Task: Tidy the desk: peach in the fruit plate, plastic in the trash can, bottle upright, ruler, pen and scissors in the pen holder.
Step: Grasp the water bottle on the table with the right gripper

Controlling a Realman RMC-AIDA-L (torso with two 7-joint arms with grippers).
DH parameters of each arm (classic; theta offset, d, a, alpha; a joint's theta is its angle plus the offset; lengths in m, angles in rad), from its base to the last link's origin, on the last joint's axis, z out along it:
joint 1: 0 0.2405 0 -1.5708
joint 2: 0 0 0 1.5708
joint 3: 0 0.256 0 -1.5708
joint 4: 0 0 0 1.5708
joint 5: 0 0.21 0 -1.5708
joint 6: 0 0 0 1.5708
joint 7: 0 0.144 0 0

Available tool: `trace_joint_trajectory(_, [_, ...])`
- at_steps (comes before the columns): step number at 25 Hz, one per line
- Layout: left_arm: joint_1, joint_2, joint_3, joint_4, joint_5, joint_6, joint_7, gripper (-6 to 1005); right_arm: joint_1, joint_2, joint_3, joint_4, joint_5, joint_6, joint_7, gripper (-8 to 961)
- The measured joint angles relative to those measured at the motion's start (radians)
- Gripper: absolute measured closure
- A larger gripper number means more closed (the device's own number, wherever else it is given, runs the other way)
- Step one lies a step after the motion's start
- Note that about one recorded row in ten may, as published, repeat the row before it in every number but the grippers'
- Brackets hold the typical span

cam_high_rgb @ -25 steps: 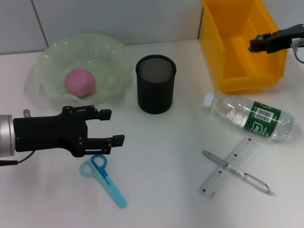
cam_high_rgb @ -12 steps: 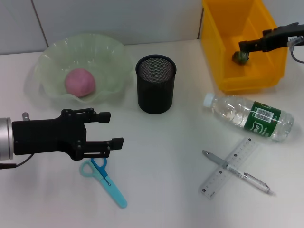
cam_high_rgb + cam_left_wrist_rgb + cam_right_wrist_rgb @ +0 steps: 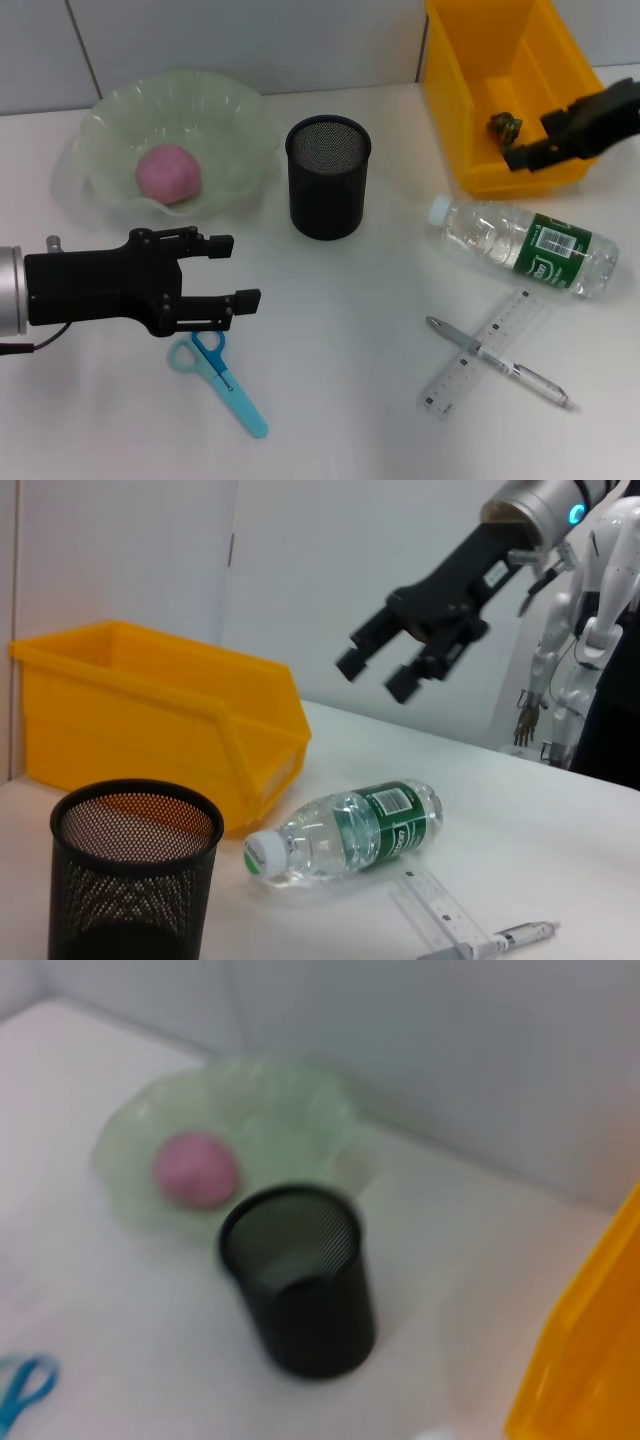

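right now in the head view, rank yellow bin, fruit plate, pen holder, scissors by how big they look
1. fruit plate and yellow bin: look alike, not ranked
2. pen holder
3. scissors

From my remote station: a pink peach [image 3: 168, 172] sits in the pale green fruit plate [image 3: 235, 120] at far left. The yellow trash can [image 3: 470, 60] at far right holds a small dark scrap of plastic [image 3: 504, 125]. A clear bottle [image 3: 525, 247] with a green label lies on its side just near of it. A transparent ruler [image 3: 484, 351] and pen [image 3: 498, 362] lie crossed at near right; blue scissors [image 3: 218, 376] lie at near left. The black mesh pen holder [image 3: 328, 177] stands upright at centre.
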Motion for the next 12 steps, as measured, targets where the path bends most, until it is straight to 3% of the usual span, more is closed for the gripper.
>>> trace_joint_trajectory(2, [-0.001, 0.0, -0.001, 0.0, -0.004, 0.002, -0.001, 202, 0.029, -0.028, 0.014, 0.025, -0.035, -0.08, 0.0, 136])
trace_joint_trajectory(12, [0.001, -0.001, -0.012, -0.007, -0.034, 0.004, -0.013, 202, 0.142, -0.092, -0.01, 0.219, -0.194, -0.136, -0.087, 136])
